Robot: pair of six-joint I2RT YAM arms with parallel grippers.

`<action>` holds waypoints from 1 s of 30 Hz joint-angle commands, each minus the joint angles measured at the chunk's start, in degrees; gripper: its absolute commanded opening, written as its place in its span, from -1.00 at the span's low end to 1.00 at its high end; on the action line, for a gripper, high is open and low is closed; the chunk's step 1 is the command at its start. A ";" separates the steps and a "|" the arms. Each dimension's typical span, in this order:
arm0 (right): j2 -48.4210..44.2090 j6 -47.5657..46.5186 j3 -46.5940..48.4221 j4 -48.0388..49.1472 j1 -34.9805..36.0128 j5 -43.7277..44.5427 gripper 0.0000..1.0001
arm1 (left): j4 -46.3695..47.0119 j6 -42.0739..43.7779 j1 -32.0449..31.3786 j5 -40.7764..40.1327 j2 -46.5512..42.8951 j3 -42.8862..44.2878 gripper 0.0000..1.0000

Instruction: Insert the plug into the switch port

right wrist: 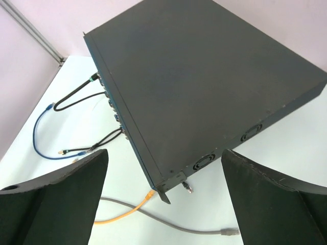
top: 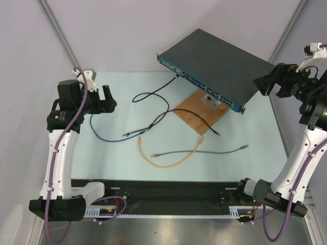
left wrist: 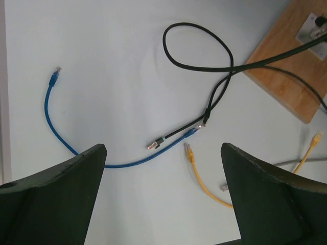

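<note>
**Both pincers wide, switch off to my right**

The switch [top: 214, 61] lies at the far right of the tabletop [top: 122, 171]. It is set aslant, with its teal port face turned toward the near left and its near corner over the board [top: 196, 115]. There is bare room at the left and along the near edge. The middle is strewn with a blue cable [top: 109, 139], a yellow cable [top: 163, 166] and a grey cable [top: 214, 151].

My left pincer [top: 106, 99] hangs raised over the left side, jaws well apart and gripping nothing. My right pincer [top: 263, 84] is raised just beside the switch's right end, jaws likewise apart and empty.

My left wrist view shows the black cable [left wrist: 199, 46] and its loose plug [left wrist: 154, 145], which lies on the tabletop near the blue cable's end. My right wrist view alone shows the round vents [right wrist: 204, 162] on the switch's side.
</note>
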 commanded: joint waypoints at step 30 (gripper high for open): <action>6.73 -9.70 -1.87 -0.78 11.45 2.40 1.00 | 2.66 26.96 18.43 -1.64 55.15 26.13 0.79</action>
